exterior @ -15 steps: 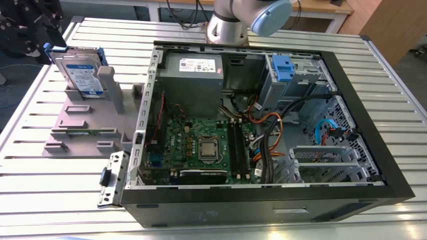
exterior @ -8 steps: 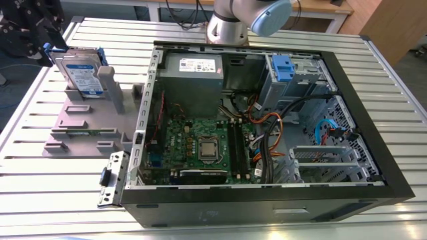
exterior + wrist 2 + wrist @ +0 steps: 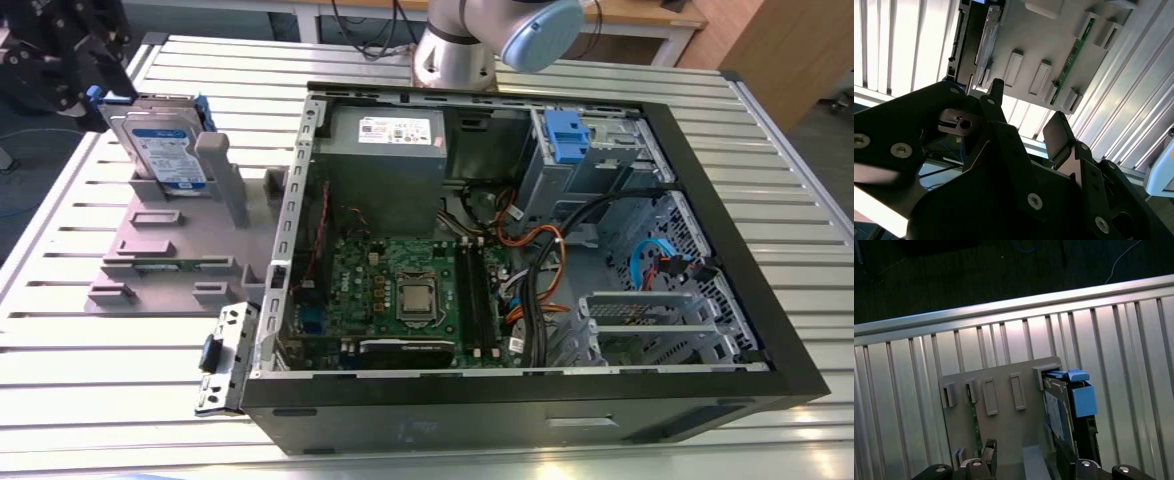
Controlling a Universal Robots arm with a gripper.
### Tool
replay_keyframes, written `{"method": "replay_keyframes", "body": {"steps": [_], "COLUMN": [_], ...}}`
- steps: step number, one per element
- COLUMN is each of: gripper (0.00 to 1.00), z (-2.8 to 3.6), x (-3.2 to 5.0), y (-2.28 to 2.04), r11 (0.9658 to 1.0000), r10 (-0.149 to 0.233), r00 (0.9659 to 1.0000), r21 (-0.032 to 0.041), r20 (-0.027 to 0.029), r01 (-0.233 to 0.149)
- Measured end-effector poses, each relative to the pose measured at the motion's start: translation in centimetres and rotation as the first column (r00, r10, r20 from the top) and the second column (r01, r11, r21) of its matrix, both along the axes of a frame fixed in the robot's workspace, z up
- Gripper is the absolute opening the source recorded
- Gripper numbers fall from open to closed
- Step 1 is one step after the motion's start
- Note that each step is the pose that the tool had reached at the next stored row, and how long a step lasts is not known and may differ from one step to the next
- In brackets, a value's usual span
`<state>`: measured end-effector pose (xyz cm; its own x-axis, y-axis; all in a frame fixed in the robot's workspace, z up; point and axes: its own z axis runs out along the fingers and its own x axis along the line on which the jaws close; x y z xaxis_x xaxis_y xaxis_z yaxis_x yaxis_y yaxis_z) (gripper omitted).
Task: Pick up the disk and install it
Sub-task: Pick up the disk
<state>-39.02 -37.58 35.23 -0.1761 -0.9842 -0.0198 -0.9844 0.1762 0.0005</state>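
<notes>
The gripper [image 3: 1026,114] is hanging with its black fingers [image 3: 1058,134] spread apart and gripping nothing, over the grey stand [image 3: 1054,45]. In the first wrist view one finger is sitting close by the disk [image 3: 1058,415]; whether it is touching cannot be told. The disk [image 3: 160,150] is standing upright on its edge in a slot at one end of the stand [image 3: 160,240]. It is flat and silver-grey, showing a white-and-blue label on its broad face, with a blue carrier [image 3: 1082,397] framing its edges. The stand is lying near the far corner of the slatted worktop [image 3: 80,380] on the exterior view's left. Just beside it, the open case [image 3: 534,415] is taking up the worktop's middle, with a blue-tabbed cage [image 3: 567,140] near the power supply [image 3: 387,150]. The arm [image 3: 467,45] is rising at the far edge.
</notes>
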Motion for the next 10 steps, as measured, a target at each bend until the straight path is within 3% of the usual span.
{"method": "replay_keyframes", "body": {"steps": [10], "gripper": [0.59], "z": [-0.02], "x": [0.00], "y": [0.82], "r11": [1.0000], "r10": [0.000], "r00": [1.0000], "r21": [-0.0001], "r20": [-0.0001], "r01": [0.000]}}
